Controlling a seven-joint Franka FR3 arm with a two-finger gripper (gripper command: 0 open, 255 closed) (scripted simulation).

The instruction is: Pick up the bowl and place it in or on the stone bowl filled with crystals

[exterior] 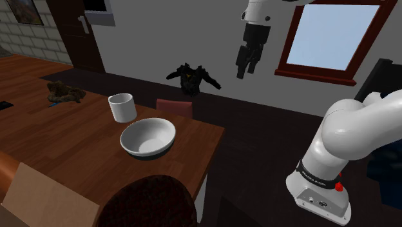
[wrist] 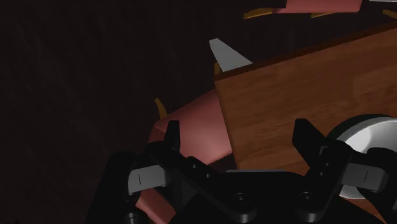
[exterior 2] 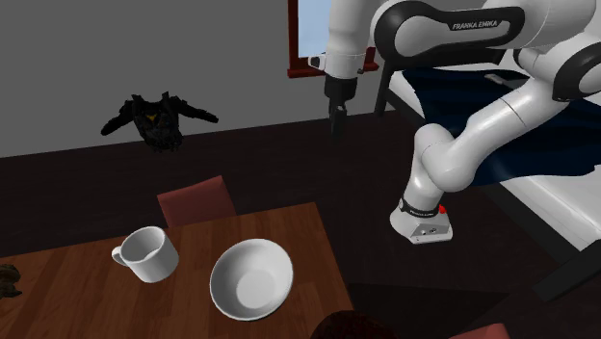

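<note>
A white bowl (exterior: 148,136) is sitting upright and empty on a wooden worktop (exterior: 64,145), near the corner closest to the robot. A white mug (exterior: 121,107) is standing just beside it, at about ten o'clock from the bowl in the shoulder view. Further along the same line, near the far edge, a lumpy brown heap (exterior: 64,92) with a blue fleck is lying; the stone bowl of crystals is probably the round, dark red speckled thing at the near edge, though its shape is too dim to confirm.

The black hand (exterior: 243,69) is hanging high above the dark floor, well apart from the worktop. From it, the bowl is lying at about seven o'clock in the shoulder view. In the wrist view the two fingers are standing spread, with nothing between them, and the bowl (wrist: 369,137) is peeking out beside one fingertip.

The step in hand seems to be the approach. To do it well, the hand needs to be travelling over the worktop corner before descending. It should be coming straight down with one finger inside the rim and one outside. Choosing the rim's side away from the mug, around four o'clock, should be keeping the fingers clear of it.
</note>
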